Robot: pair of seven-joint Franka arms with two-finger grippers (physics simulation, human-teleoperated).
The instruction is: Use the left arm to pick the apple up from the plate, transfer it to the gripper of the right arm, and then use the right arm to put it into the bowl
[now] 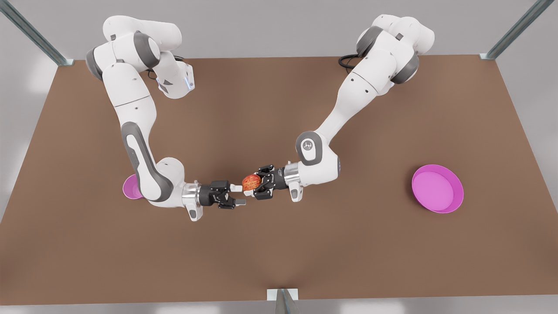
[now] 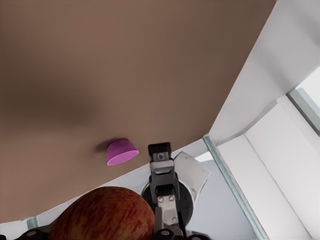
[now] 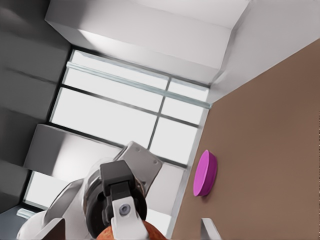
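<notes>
L gripper [image 1: 254, 184]: on the arm at front view's right; fingers clenched on the apple [image 1: 250, 182].
Apple: red-yellow, pinched betw. L fingers, held above the table [image 1: 279, 261], off the plate [image 1: 437, 188]. In L wrist view it sits close up betw. that gripper's own fingers.
R gripper [image 1: 238, 195]: on the arm at front view's left, facing the L gripper tip to tip; fingers spread apart, released, nothing betw. them.
Apple vs R fingers: just beyond the R fingertips, nearest the far-side finger [image 1: 236, 188]; touching or not, can't tell. Not yet inside the R fingers' gap.
Plate: pink, flat on the table, well apart from the fingers, out behind the L gripper's wrist side at front view's right. R wrist view sees it edge-on past the L gripper.
Bowl [image 1: 130, 186]: pink, mostly hidden behind the R arm's forearm, on the R gripper's wrist side. L wrist view shows it beyond the R gripper.
</notes>
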